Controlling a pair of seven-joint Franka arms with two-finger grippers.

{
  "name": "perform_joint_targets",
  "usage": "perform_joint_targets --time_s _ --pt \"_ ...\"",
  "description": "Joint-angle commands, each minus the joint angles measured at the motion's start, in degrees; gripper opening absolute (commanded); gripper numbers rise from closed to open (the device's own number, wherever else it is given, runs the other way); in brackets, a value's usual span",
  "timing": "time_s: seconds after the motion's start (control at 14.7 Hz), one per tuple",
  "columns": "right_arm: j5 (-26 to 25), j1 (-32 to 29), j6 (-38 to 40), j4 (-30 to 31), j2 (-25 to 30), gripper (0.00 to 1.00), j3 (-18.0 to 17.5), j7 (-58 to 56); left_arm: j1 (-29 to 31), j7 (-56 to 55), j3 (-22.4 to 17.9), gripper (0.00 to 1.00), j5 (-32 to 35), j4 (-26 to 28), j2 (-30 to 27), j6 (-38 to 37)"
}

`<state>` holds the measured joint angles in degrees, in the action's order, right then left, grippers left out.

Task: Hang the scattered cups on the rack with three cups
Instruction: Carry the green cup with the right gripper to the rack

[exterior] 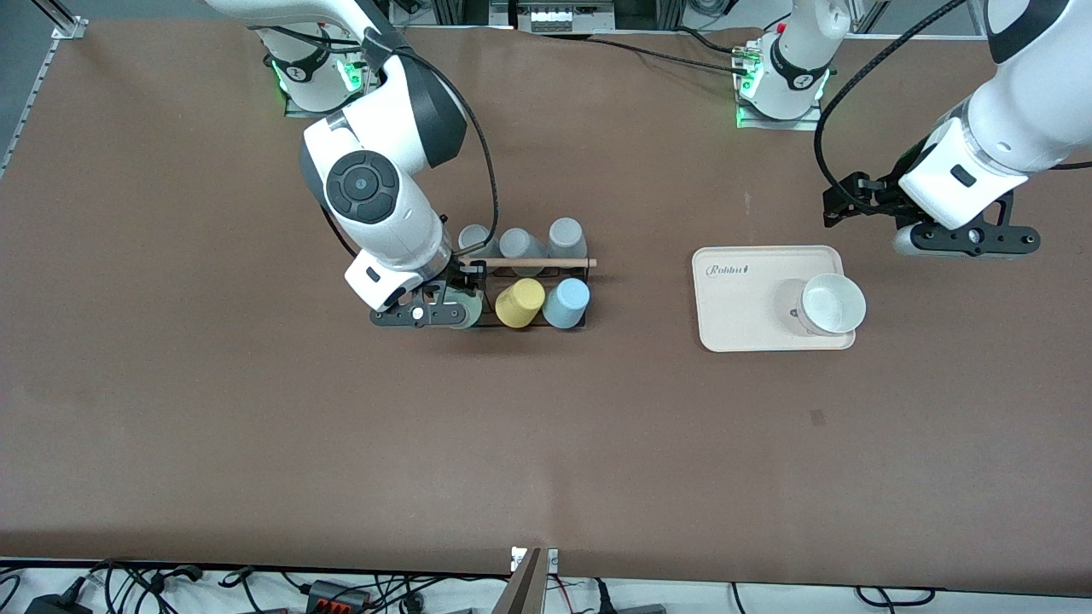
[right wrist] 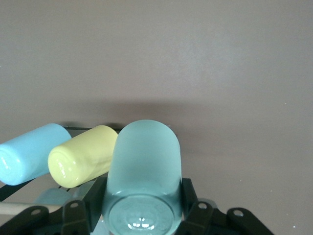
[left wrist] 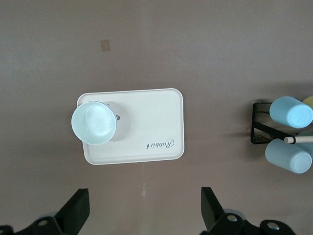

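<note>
While I've got the right arm moving at the rack, here's how things sit from where I'm driving. Nearest the front camera is the cream rectangular plastic tray (exterior: pixel 742 298) toward the left arm's end of the table, with a pale handleless tumbler (exterior: pixel 832 304) standing mouth-up on it. Looks near-white from the front and light blue in the left wrist view, so I won't swear to the shade.

The small black wire-frame rack with the light wooden rod across its top (exterior: pixel 533 263) already carries a yellow plastic cup (exterior: pixel 519 303) and a light blue plastic cup (exterior: pixel 566 303) on its nearer row, both tipped over on pegs, with three grey cups (exterior: pixel 520 243) on the farther row. The right gripper (exterior: pixel 452 309) is clamped shut on a mint green tumbler (right wrist: pixel 143 181), holding it base toward the wrist, right beside the yellow cup at the rack's end slot. I can't see the peg under it, so whether it's seated is a guess.

The left gripper (exterior: pixel 964 240) hovers over bare table just past the tray, fingers spread wide, holding nothing.

What matters next, I reckon: the tray tumbler stands upright, long axis vertical, and the left arm is far closer to it than the right.
</note>
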<state>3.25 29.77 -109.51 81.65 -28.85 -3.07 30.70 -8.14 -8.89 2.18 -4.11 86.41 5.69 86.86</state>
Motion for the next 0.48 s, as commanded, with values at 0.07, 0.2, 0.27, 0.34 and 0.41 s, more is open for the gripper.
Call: perform_joint_targets --time_s 0.07,0.2,0.27,0.34,0.41 --pt "2.72 1.17 0.7 -1.85 -1.65 0.19 0.44 2.88 -0.03 2.73 -0.51 1.0 -0.2 0.6 -1.12 -0.38" --pt "2.9 1.26 1.31 -1.85 -1.65 0.18 0.44 2.97 -0.12 2.73 -0.42 1.0 -0.02 0.6 -1.12 -0.38" --pt "2.9 1.26 1.66 -1.85 -1.65 0.18 0.44 2.97 -0.12 2.73 -0.42 1.0 0.5 0.6 -1.12 -0.38" --pt "2.9 1.26 1.67 -1.85 -1.74 0.18 0.44 2.97 -0.21 2.73 -0.33 1.0 1.64 0.6 -1.12 -0.12" --pt "2.81 1.35 1.32 -1.85 -2.52 0.18 0.44 2.88 -0.38 2.65 0.02 1.0 3.91 0.51 -1.12 0.06"
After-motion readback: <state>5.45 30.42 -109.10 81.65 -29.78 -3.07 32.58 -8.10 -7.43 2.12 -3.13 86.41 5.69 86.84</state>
